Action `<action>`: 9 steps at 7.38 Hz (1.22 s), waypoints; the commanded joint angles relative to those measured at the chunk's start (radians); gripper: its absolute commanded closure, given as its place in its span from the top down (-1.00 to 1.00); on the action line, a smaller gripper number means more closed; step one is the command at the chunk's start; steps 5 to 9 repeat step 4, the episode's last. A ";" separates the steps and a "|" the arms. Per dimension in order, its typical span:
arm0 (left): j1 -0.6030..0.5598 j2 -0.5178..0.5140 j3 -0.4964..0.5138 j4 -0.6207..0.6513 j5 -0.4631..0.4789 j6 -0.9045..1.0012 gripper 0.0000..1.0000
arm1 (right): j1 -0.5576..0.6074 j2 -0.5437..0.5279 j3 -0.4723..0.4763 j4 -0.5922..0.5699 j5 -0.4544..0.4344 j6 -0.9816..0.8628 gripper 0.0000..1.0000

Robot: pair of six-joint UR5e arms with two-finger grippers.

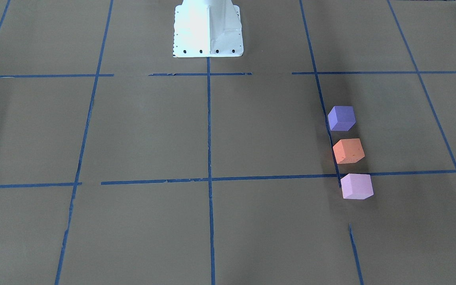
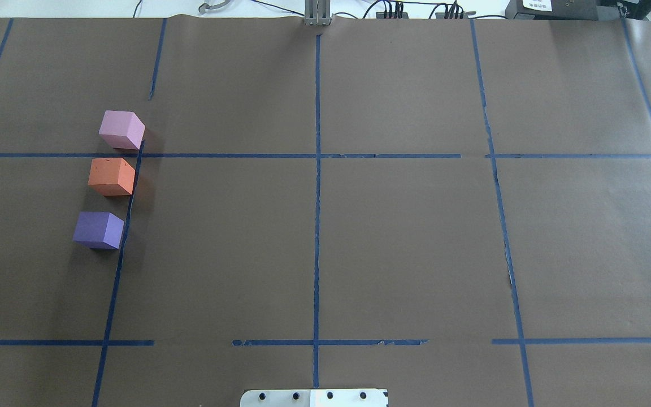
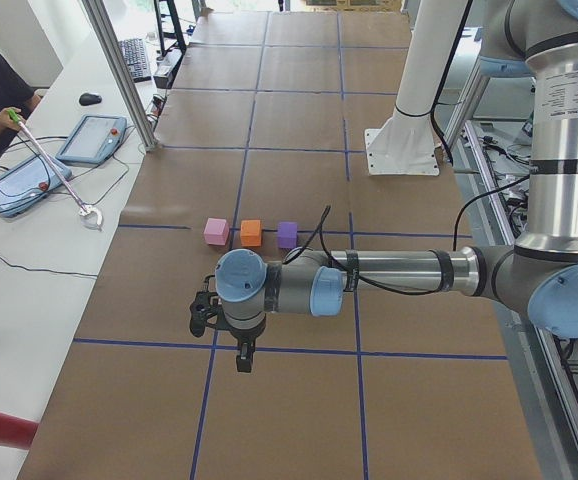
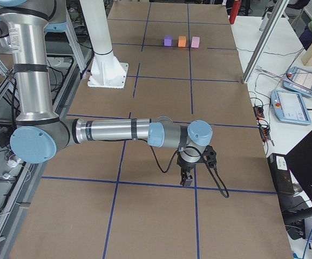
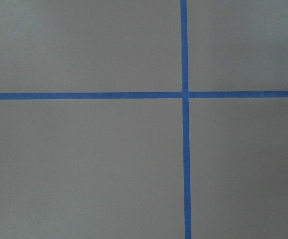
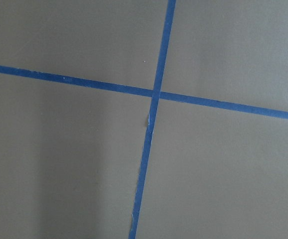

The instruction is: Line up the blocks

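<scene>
Three cubes stand in a row with small gaps along a blue tape line on the robot's left side: the dark violet-purple block (image 2: 98, 229) nearest the robot, the orange block (image 2: 111, 176) in the middle, the pale pink-lilac block (image 2: 121, 129) farthest. The same row shows in the front view: purple (image 1: 341, 118), orange (image 1: 348, 151), pink (image 1: 356, 186). My left gripper (image 3: 244, 355) hangs over the table's left end, apart from the blocks. My right gripper (image 4: 187, 179) hangs over the right end. I cannot tell whether either is open or shut.
Brown paper with a blue tape grid (image 2: 317, 226) covers the table. The white robot pedestal (image 1: 208, 29) stands at the middle of the robot's side. Both wrist views show only paper and a tape cross (image 5: 185, 94). Operators' tablets (image 3: 91, 138) lie on the side bench.
</scene>
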 commanded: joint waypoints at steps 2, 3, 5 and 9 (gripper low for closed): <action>-0.002 0.001 -0.030 0.002 0.008 0.000 1.00 | 0.000 0.000 0.000 0.000 0.000 0.000 1.00; -0.002 0.001 -0.033 0.004 0.008 0.000 1.00 | 0.000 0.000 0.000 0.000 0.000 0.000 1.00; -0.002 0.002 -0.033 0.002 0.007 0.000 1.00 | 0.000 0.000 0.000 0.000 0.000 0.000 1.00; -0.002 0.002 -0.033 0.002 0.007 0.000 1.00 | 0.000 0.000 0.000 0.000 0.000 0.000 1.00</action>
